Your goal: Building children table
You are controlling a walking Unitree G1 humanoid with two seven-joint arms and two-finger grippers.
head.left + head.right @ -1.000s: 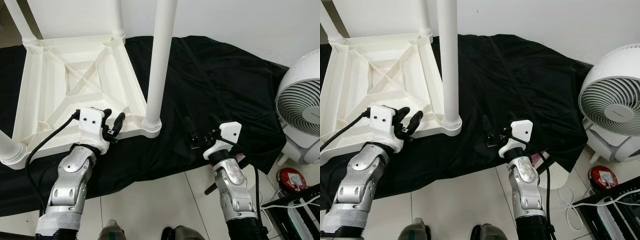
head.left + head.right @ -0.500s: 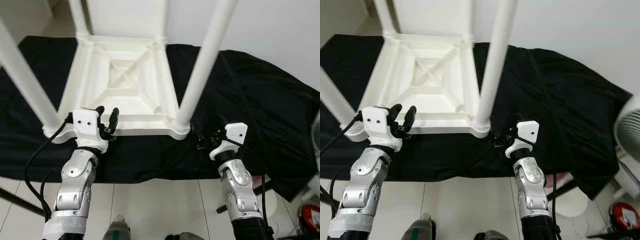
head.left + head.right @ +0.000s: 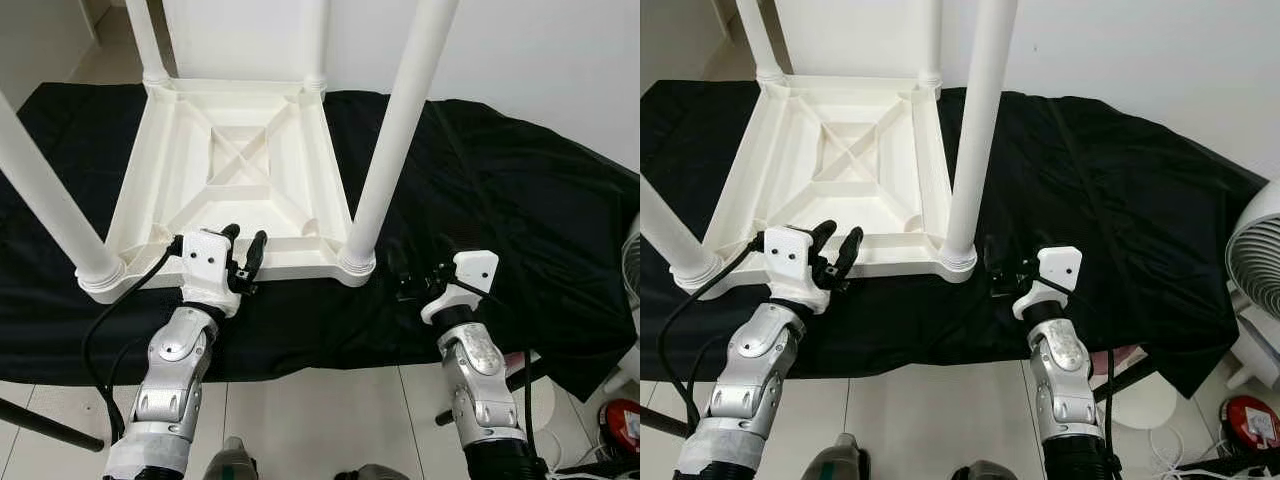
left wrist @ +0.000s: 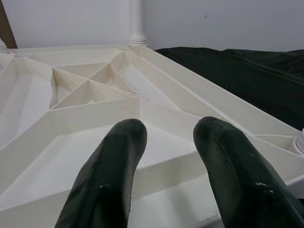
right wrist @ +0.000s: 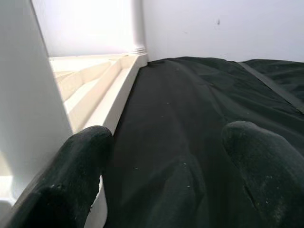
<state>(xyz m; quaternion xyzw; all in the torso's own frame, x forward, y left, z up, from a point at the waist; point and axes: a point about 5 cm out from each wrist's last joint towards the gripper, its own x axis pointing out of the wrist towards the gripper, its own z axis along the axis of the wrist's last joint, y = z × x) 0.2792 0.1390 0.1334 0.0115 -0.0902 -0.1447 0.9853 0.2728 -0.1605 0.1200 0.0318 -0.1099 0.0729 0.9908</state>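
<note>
Black cloth spread wide across the work table, likely as padding so the white plastic takes no scuffs during assembly; far-left reach cut by the frame edge.

Children's table lying upside down on the cloth, ribbed underside with X-bracing facing up. Placed so because legs go in from below. Four legs standing in the corner sockets: near-right leg, near-left leg, and two far legs against the wall. All four run out of frame at the top, so full length and ends not seen. Whether each is seated to the bottom of its socket: cannot tell from here. Judged near the end of the build, with turning upright as the remaining step.

White fan at the right, mostly cut off. Red object on tile by it, too small to name.

Left claw at the near rim of the table, fingers apart, poised just over the edge rail; wrist view has both black fingers spread above the inner rib, nothing between them. Contact with the rim not certain.

Right claw just beside the foot collar of the near-right leg, over the cloth, fingers wide apart and holding nothing; wrist view puts the leg close by one finger. Probably staged for a two-sided grip on the near edge.
</note>
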